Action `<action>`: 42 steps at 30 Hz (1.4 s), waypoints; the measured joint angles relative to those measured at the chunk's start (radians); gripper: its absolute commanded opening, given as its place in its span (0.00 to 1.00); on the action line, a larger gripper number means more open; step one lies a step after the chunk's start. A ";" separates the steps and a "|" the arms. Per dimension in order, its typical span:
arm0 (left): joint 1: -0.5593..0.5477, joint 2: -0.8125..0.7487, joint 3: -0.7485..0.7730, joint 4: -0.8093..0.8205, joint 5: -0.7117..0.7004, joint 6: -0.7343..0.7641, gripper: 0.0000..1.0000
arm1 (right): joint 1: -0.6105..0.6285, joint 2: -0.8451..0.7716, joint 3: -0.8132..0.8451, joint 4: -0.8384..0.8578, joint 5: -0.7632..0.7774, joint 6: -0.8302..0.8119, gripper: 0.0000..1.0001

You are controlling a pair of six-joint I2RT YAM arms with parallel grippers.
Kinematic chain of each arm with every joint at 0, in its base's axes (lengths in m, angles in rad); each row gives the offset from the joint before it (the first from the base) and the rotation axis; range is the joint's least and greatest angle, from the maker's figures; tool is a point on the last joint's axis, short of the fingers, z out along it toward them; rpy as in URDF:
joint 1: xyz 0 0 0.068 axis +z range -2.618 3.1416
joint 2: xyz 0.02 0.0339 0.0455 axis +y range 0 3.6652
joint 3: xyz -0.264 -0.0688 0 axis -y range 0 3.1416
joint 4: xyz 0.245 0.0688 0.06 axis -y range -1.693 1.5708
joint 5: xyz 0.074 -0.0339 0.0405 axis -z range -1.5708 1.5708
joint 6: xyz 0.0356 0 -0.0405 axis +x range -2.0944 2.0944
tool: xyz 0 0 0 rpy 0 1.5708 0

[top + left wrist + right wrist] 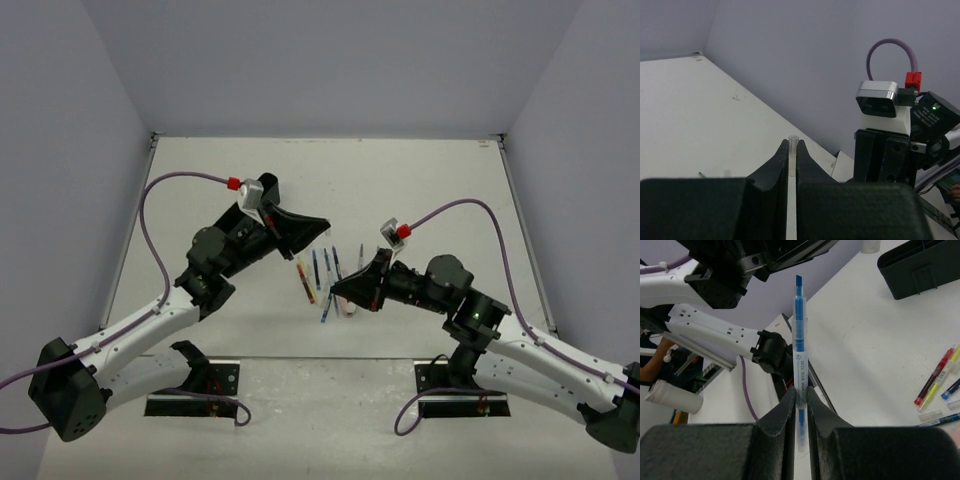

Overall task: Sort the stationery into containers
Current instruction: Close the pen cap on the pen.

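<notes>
Right wrist: right end effector (799,391) pinches a blue highlighter (799,335) left of the tray (920,265); left end effector (793,145) pinches a clear cap (793,138).

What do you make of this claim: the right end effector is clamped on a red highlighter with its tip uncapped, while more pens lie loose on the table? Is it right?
Not quite. The highlighter in the right end effector is blue, not red, as the right wrist view shows. The rest stands: its tip is uncapped, and more pens lie loose on the table.
</notes>
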 measured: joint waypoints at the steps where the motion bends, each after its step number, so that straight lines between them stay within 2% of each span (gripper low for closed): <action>1: 0.000 -0.001 -0.012 0.030 0.014 -0.010 0.00 | 0.025 0.017 0.007 0.010 0.027 -0.003 0.00; 7: 0.000 -0.046 -0.029 0.141 0.052 -0.039 0.00 | 0.111 0.087 0.010 0.032 0.165 -0.017 0.00; 15: 0.000 -0.096 -0.035 0.171 0.051 -0.039 0.00 | 0.128 0.056 0.010 0.050 0.265 -0.029 0.00; 42: 0.000 -0.027 -0.035 0.194 0.068 -0.065 0.00 | 0.129 0.055 0.045 0.063 0.274 -0.060 0.00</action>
